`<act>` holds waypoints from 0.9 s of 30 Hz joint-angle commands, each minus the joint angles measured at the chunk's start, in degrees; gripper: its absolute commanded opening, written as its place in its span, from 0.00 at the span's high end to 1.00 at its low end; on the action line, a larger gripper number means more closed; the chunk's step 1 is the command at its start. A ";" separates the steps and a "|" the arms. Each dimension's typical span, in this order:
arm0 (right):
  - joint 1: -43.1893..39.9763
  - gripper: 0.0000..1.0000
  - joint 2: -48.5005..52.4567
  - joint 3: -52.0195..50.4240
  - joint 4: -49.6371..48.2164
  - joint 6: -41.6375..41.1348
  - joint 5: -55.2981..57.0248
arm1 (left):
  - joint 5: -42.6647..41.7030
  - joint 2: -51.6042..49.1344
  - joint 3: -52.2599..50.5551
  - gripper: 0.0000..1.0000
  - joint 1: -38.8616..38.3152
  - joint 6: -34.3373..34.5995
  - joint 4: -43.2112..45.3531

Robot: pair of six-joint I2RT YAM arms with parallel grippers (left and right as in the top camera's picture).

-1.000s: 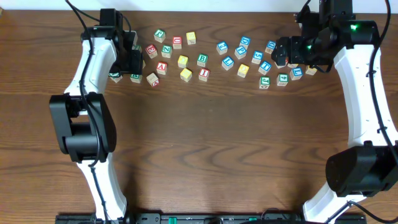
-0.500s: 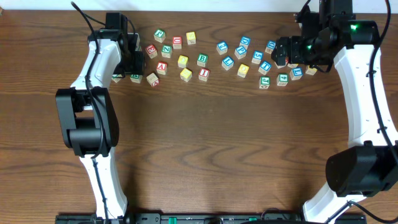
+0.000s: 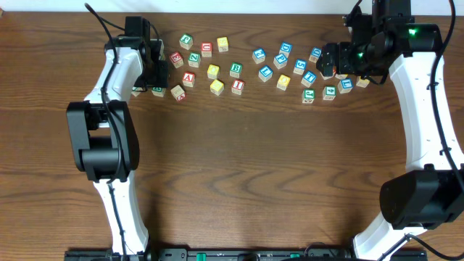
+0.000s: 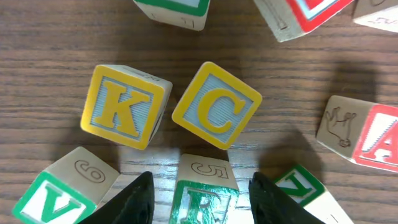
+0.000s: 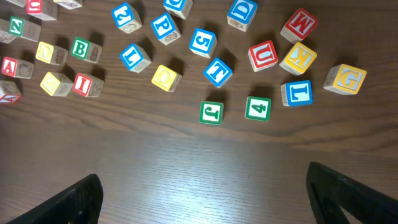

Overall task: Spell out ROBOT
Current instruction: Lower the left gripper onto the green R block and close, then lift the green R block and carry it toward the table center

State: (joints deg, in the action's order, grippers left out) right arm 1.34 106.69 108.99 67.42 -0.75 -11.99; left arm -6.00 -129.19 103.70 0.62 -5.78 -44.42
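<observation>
Lettered wooden blocks lie scattered along the far side of the table. My left gripper [image 4: 202, 202] is open, low over the left cluster [image 3: 148, 72], with its fingers on either side of a green R block [image 4: 202, 193], small gaps both sides. Yellow K [image 4: 124, 106] and yellow C [image 4: 216, 106] blocks lie just beyond it. My right gripper [image 5: 202, 193] is open and empty, held above the right cluster [image 3: 337, 61]. The right wrist view shows a green B block [image 5: 81, 50], a blue T block [image 5: 217, 71] and a yellow O block [image 5: 166, 78].
A green V block [image 4: 46, 193] and a green N block [image 4: 305, 190] flank the left fingers closely. A red A block [image 4: 373, 134] lies to the right. Green J [image 5: 211, 112] and green 4 [image 5: 257, 107] blocks sit nearest the bare wood in front [image 3: 239, 167].
My left arm has shifted slightly right and settled over the left cluster. The right arm and the blocks have not moved.
</observation>
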 commanded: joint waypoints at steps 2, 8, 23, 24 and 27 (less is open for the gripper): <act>0.24 0.01 -0.17 1.05 -0.13 0.61 0.02 | 1.53 -2.23 -0.85 0.54 -0.13 0.55 0.20; 0.24 0.01 -0.17 1.05 -0.17 0.61 0.04 | 3.61 -2.40 -0.85 0.61 -0.13 4.24 0.17; 0.24 0.01 -0.17 1.05 -0.57 0.61 0.02 | 3.52 -1.33 -0.76 0.71 -0.13 4.61 -1.36; 0.24 0.01 -0.17 1.05 -0.63 0.61 0.02 | 3.52 -0.92 -0.72 0.72 -0.13 4.61 -1.70; 0.26 0.01 -0.17 1.05 -0.85 0.61 0.02 | 3.52 0.46 -0.70 0.72 -0.13 4.61 -2.43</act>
State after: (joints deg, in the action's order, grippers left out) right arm 1.34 106.69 108.99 66.67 -0.75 -11.97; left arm -3.05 -130.80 103.48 0.62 -1.48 -45.95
